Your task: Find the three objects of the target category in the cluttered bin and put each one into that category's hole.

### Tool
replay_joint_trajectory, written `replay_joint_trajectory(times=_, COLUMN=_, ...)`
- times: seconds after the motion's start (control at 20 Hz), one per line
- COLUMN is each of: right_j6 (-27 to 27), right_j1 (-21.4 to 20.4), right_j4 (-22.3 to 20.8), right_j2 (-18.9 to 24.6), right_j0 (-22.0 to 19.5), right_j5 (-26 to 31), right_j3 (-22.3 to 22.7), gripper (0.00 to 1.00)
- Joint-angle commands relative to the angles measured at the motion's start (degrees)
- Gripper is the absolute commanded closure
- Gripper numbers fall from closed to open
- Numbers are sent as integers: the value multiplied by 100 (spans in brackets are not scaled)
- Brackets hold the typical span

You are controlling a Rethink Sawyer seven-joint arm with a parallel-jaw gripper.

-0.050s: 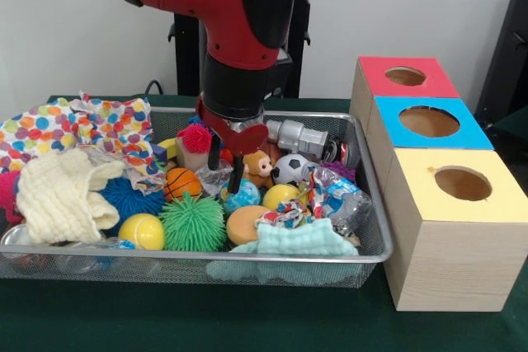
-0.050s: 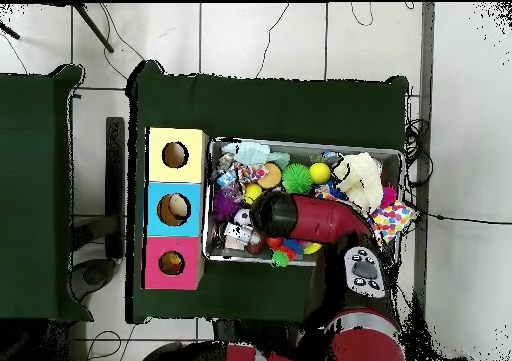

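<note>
Over the bin [image 1: 373, 246], the end effector [image 1: 238, 172] hangs among the clutter beside a small plush monkey [image 1: 259, 166] at its 3 o'clock; it is released, not clenched. Tangled cloths could snag and drag neighbours out. Three holed boxes [image 1: 429, 125] stand at the bin's 3 o'clock.

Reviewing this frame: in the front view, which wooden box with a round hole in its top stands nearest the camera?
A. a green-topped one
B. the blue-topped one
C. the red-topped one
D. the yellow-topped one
D: the yellow-topped wooden box sits lowest and largest in the front view, ahead of the blue-topped wooden box and the red-topped wooden box behind it.
</note>
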Motion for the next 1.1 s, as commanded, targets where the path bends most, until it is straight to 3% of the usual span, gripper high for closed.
replay_joint_trajectory(times=0.05, right_j6=-91, right_j1=-175, right_j4=-260, right_j2=622, right_j0=-156, right_j5=-429, right_j3=847, gripper=0)
replay_joint_trajectory(times=0.55, right_j6=-42, right_j1=-286, right_j4=-331, right_j2=617, right_j0=-57, right_j5=-631, right_j3=1247, gripper=0)
replay_joint_trajectory(times=1.1, right_j6=94, right_j1=-17, right_j4=-406, right_j2=580, right_j0=84, right_j5=-835, right_j3=1125, gripper=0)
